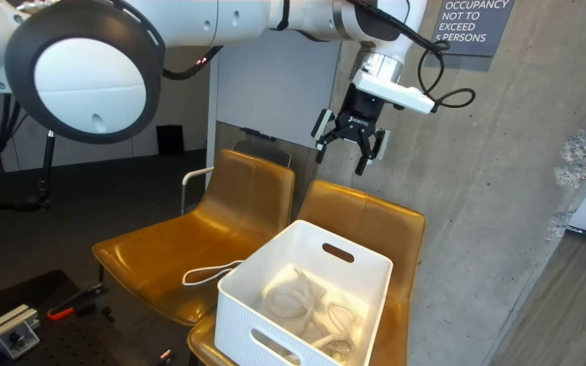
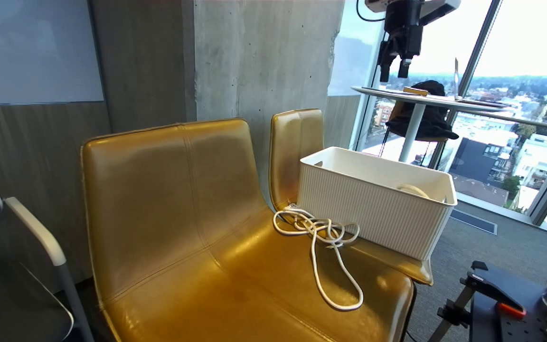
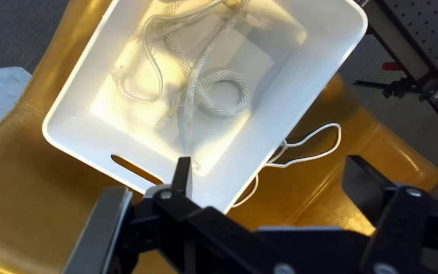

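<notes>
In an exterior view the gripper [image 1: 340,161] hangs in the air well above a white bin [image 1: 234,325], its jaws spread wide and pointing downward before a concrete wall [image 1: 476,152]; the bin stands on the seat of a tan chair [image 1: 369,221] beside a second tan chair [image 1: 206,231], and pale ropes [image 1: 307,301] lie loosely inside on its floor. In an exterior view a round table [image 2: 387,94] shows behind the gripper, and a white cord [image 2: 330,235] lies in a tangle with one long loop on the second tan chair, just beside the bin's ribbed wall. In the wrist view the black fingers [image 3: 365,188] stand far apart along the lower edge, a corner of the bin and tan seat showing between them; inside the bin one of the pale ropes curls into a ring, a thinner one bends to its left, and the white cord peeks out past the rim
</notes>
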`<action>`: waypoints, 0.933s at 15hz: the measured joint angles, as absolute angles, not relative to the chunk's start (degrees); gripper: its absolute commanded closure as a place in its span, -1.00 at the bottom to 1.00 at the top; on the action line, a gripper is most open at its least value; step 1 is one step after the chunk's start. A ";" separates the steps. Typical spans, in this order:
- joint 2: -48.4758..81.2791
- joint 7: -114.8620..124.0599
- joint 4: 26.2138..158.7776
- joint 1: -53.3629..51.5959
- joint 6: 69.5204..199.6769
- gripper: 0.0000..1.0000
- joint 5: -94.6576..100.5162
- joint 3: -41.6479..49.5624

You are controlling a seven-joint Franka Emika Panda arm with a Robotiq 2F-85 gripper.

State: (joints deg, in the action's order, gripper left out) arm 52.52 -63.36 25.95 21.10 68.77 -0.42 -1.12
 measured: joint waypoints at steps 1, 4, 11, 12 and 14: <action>52.53 -64.40 25.95 20.43 68.99 -1.00 -0.93 -1.65; 52.56 -68.30 25.95 18.21 70.33 -1.00 -1.96 -3.05; 52.46 -76.58 25.90 12.81 77.45 -1.00 -2.07 -4.10; 52.45 -76.80 25.89 11.98 78.03 -1.00 -2.07 -4.14; 52.40 -76.80 25.88 10.23 78.33 -1.00 -2.08 -4.20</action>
State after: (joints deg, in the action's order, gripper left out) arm 52.40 -76.80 25.88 10.23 78.33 -2.08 -4.20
